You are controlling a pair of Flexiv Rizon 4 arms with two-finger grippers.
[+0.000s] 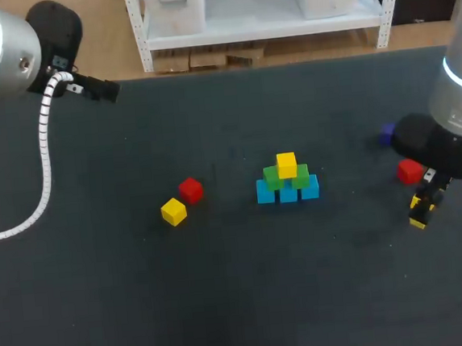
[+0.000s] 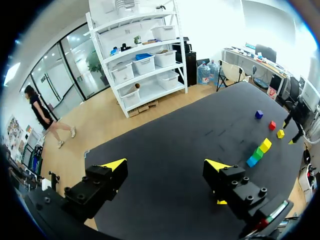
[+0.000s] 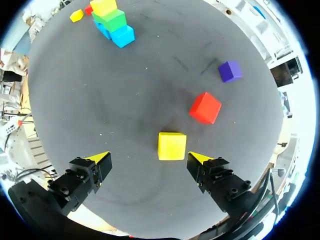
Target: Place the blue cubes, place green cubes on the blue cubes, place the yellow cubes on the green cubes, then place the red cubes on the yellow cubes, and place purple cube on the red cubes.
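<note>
Blue cubes (image 1: pixel 265 192), green cubes (image 1: pixel 273 177) and one yellow cube (image 1: pixel 286 165) are stacked mid-tabletop; red cubes (image 1: pixel 190 189) and purple cube (image 1: pixel 386 133) wait. Right gripper (image 3: pixel 148 157) and left gripper (image 2: pixel 166 164) gape empty.

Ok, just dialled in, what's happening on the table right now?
The right gripper hangs open at a loose yellow cube, not gripping it. The stack has blue cubes, green cubes on them and a top yellow cube. A red cube and the purple cube lie nearby. The left gripper is open and empty.
</note>
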